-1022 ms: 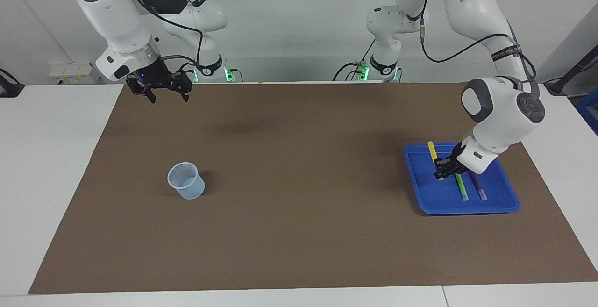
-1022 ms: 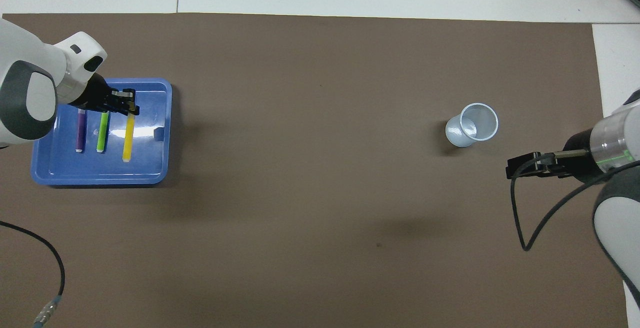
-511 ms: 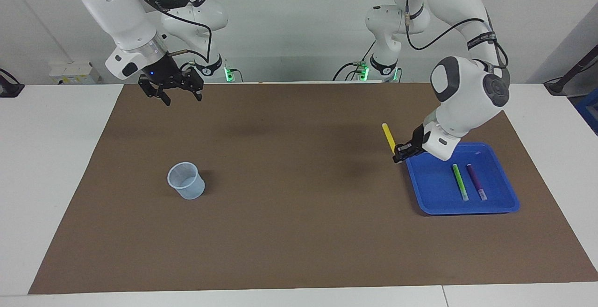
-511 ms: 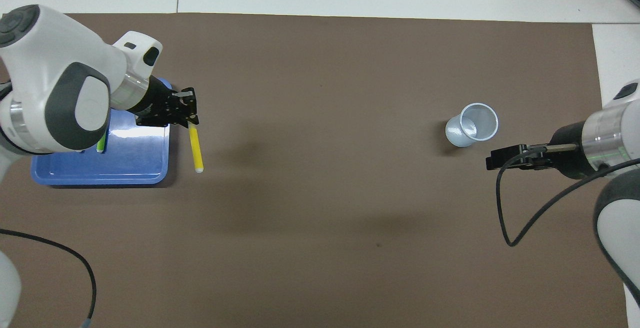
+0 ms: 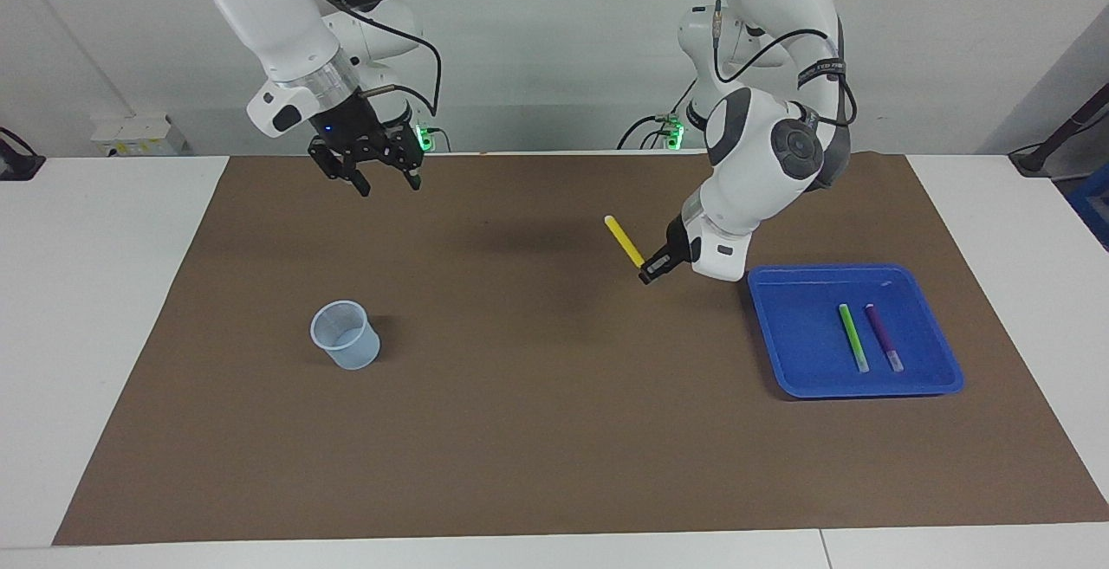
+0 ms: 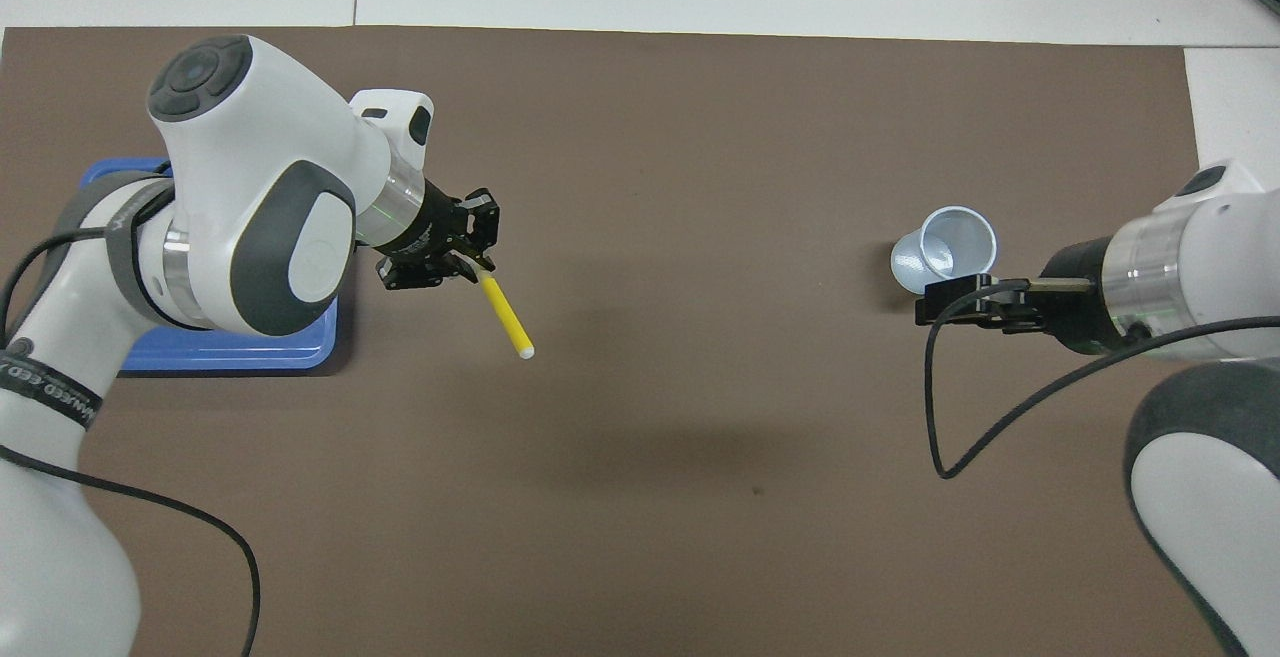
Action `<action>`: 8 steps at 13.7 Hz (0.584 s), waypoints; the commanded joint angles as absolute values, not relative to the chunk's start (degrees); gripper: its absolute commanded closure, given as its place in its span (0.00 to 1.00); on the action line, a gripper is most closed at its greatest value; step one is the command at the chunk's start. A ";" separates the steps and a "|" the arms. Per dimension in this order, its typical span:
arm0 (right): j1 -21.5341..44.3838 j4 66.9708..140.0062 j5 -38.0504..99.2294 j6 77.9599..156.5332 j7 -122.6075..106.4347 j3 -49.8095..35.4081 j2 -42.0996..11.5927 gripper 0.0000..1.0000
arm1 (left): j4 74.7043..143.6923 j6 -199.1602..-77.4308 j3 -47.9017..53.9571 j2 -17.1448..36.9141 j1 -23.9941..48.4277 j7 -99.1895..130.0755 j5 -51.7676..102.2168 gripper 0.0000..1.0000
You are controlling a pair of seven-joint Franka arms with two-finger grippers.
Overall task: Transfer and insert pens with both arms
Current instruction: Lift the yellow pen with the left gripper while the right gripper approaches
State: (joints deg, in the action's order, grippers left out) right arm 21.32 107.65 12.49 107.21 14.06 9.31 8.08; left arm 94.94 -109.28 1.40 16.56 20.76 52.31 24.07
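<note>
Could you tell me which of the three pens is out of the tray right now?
The yellow pen, held by the left tool over the mat; the green pen and purple pen lie in the blue tray.

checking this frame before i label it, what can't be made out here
- Overhead view: the left arm covers most of the blue tray, so the green pen and purple pen show only in the facing view.
- Both views: the gripped end of the yellow pen is hidden inside the left gripper.
- Overhead view: the right gripper partly overlaps the cup rim.
</note>
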 commanded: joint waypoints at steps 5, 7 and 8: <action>25.13 108.90 19.58 121.88 -2.45 9.49 3.09 0.28 | 97.38 -114.87 0.70 15.12 22.50 67.39 35.05 1.00; 26.80 108.55 20.04 125.75 -2.64 9.49 1.59 0.43 | 97.38 -116.44 0.62 15.12 22.76 73.54 39.18 1.00; 27.07 108.20 19.95 127.69 -2.98 9.49 0.63 0.44 | 97.47 -116.80 0.62 15.12 22.76 75.13 39.55 1.00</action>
